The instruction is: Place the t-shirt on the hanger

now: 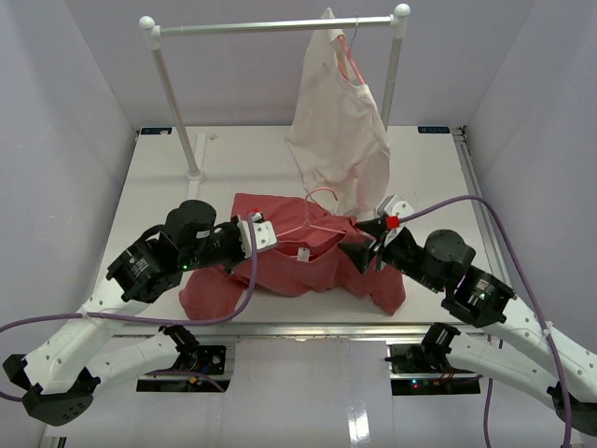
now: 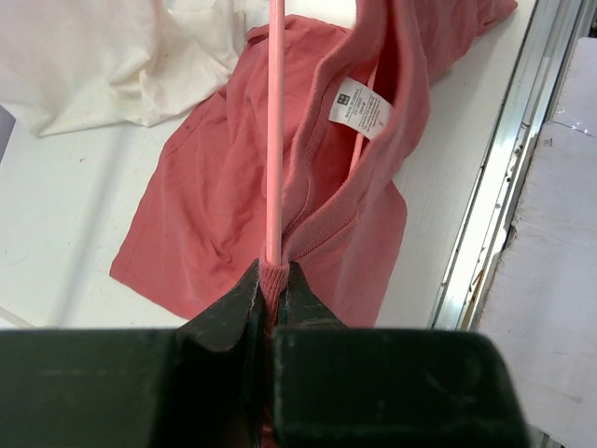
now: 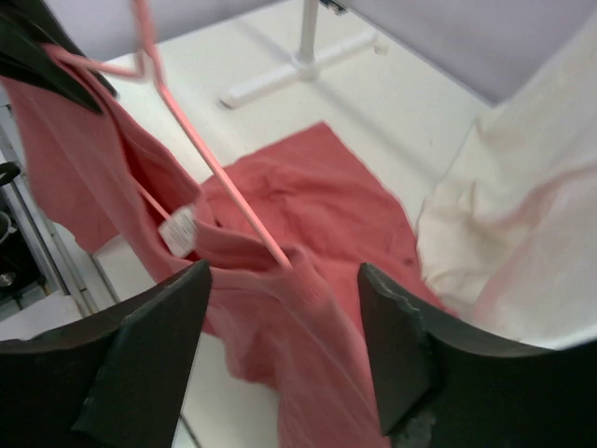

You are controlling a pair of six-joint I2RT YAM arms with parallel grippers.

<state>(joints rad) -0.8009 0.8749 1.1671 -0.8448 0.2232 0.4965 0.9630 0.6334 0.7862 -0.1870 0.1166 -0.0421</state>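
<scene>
Meanwhile, left pincer [image 2: 272, 277] clamps limp t-shirt [image 2: 205, 205] by its sturdier collar against the hanger [image 2: 275, 112]; right pincer [image 3: 284, 277] gapes beside it.

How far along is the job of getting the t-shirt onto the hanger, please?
Partly done: the pink hanger sits partly inside the salmon t-shirt's neck opening. In hand: the left gripper is shut on the collar beside the wire, while the right gripper is open around the other shoulder. To do: the shirt is held up by the collar, shoulders not seated.
</scene>
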